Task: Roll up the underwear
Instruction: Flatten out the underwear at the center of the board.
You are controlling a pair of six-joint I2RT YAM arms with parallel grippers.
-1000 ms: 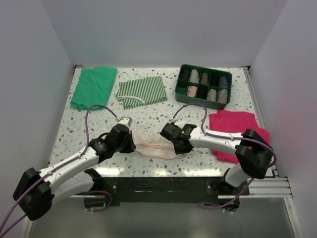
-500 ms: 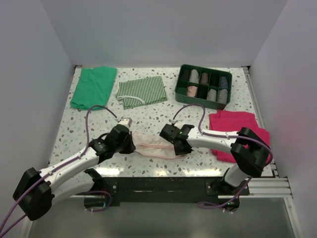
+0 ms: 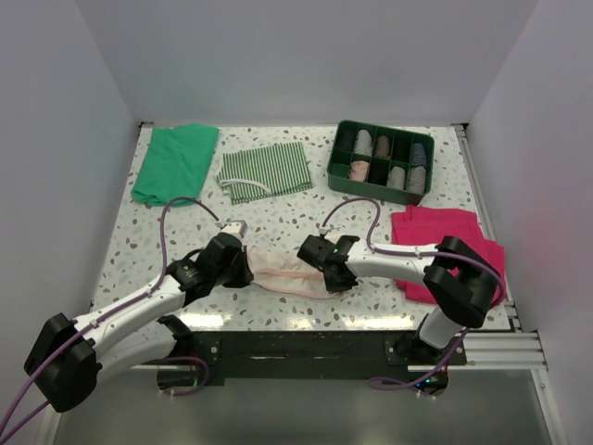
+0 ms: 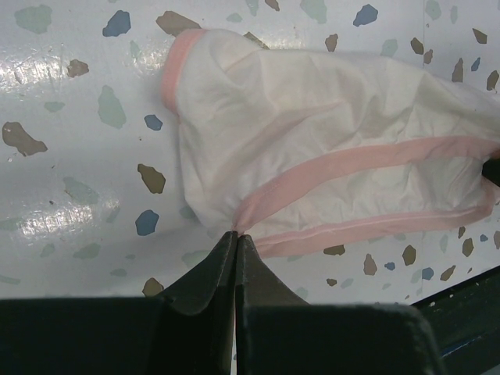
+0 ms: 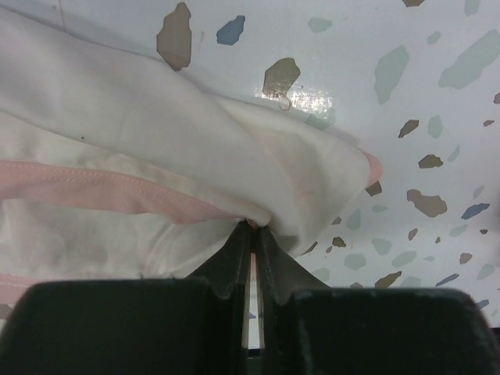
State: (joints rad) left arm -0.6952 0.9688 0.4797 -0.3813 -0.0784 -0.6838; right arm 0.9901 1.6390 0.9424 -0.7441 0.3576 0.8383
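Observation:
The underwear (image 3: 287,271) is pale pink fabric with darker pink edging. It lies folded and stretched sideways on the speckled table near the front edge, between both arms. My left gripper (image 3: 243,269) is shut on its left end; the left wrist view shows the fingertips pinching the pink edging (image 4: 258,207). My right gripper (image 3: 326,271) is shut on the right end, and the right wrist view shows cloth (image 5: 156,156) bunched over the closed tips (image 5: 255,228).
A magenta cloth (image 3: 443,243) lies behind and partly under the right arm. A green divided tray (image 3: 381,160) with rolled items stands at the back right. A green-and-white striped cloth (image 3: 265,171) and a plain green cloth (image 3: 174,162) lie at the back left.
My right gripper has moved down a little and closed on the cloth's right end. The left arm has barely moved.

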